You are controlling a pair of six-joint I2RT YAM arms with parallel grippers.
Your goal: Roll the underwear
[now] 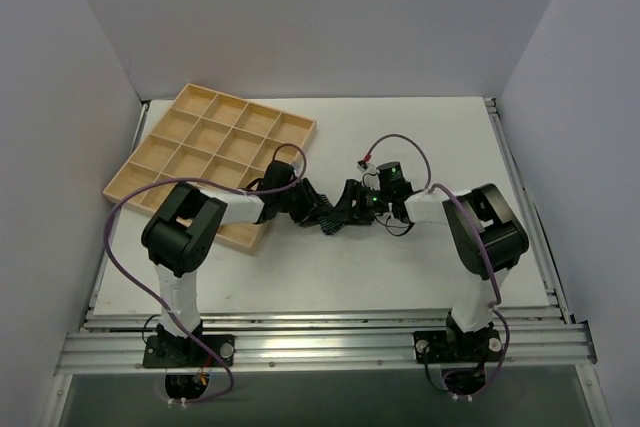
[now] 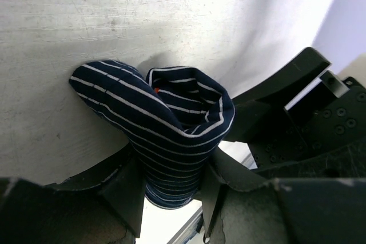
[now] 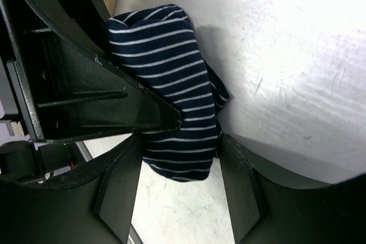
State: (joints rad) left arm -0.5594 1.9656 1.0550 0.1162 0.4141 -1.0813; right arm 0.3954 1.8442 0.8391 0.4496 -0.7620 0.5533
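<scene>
Roll of navy white-striped cloth underwear point(image 2: 171, 135): soft, light, springy, best pinched mid-roll. Clamped by left gripper point(image 2: 171, 195) from nine o'clock; right gripper point(image 3: 182, 147) straddling at three o'clock, grip unclear.

Underwear point(image 2: 171, 141) is soft knit cloth; table point(image 2: 86, 27) scuffed, matt; tray point(image 1: 250, 105) seemingly bare pale wood.

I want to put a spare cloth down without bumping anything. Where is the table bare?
Bare: the table at far right, beyond the right arm, and the near strip between the arm bases. Crowded: the middle, where left gripper and right gripper meet at the underwear, and far left, filled by the tray.
</scene>
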